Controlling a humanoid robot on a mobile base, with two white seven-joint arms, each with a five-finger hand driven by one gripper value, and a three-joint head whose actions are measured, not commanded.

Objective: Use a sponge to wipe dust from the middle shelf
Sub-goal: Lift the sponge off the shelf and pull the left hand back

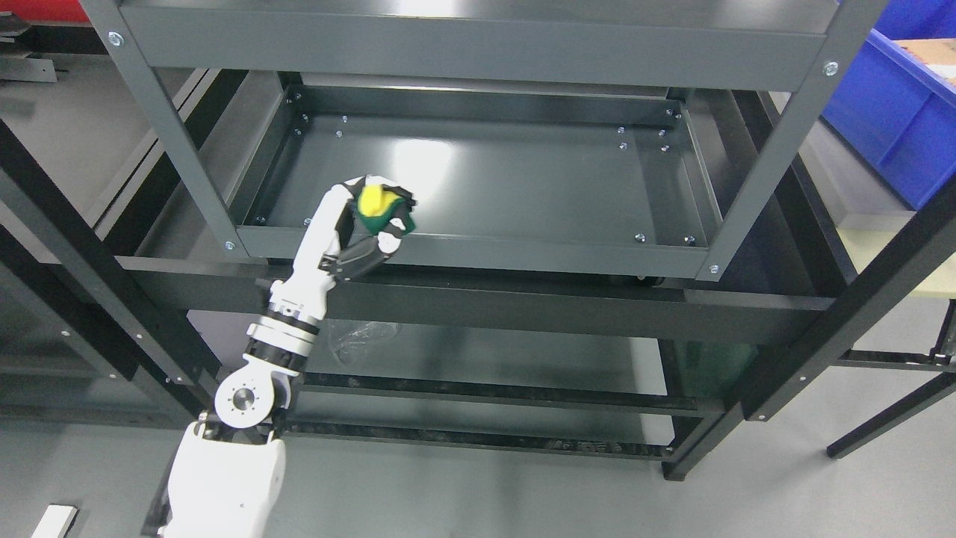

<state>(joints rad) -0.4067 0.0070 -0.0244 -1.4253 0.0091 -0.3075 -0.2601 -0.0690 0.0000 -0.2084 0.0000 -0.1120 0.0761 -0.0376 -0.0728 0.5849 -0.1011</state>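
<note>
My left hand (373, 217) reaches up from the lower left and is shut on a yellow and green sponge (376, 205). The hand holds the sponge at the front left part of the dark grey metal shelf tray (523, 179), just behind its front rim (478, 250). I cannot tell if the sponge touches the tray floor. The right arm is out of view.
The rack's grey uprights stand at the left (179, 142) and right (777, 142) of the tray, with an upper shelf (478, 45) overhead. A lower shelf (485, 359) holds a clear plastic bag (362, 336). A blue bin (896, 112) sits at the right.
</note>
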